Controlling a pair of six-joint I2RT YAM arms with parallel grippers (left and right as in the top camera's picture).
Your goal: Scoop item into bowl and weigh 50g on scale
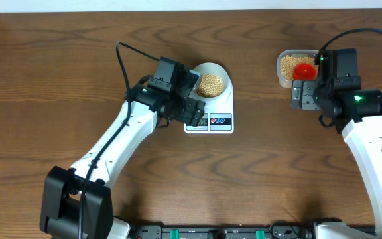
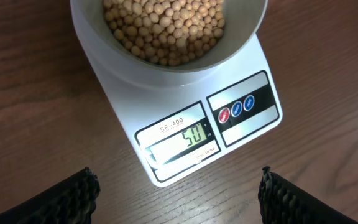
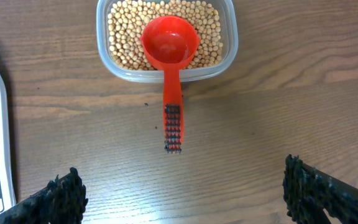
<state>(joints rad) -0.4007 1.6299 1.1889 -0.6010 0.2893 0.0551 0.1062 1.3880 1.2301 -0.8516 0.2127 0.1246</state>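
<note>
Standing apart and holding nothing, the left fingers [image 2: 67, 199] hovered over the wooden surface [image 2: 36, 124], with the scale [image 2: 129, 99] just ahead of them, in line with the gap between their tips. Its display [image 2: 185, 140], on the edge nearest the fingers, read 50. A row of round buttons [image 2: 236, 109], one red and two blue, sat beside it toward the right-hand finger. Beyond the display the bowl [image 2: 95, 46] stood on the scale, and the beans [image 2: 166, 28] lay heaped inside it.

The right fingers [image 3: 64, 199] were spread wide and empty, well apart from the scale. Straight ahead of them, in line with the gap between the tips, lay a red scoop [image 3: 169, 46]. Its handle pointed back at the fingers, reaching out over the rim of a clear plastic tub [image 3: 229, 43]. Its empty cup rested on more beans inside that tub, farther out. An edge of the scale showed off beyond the left-hand finger.
</note>
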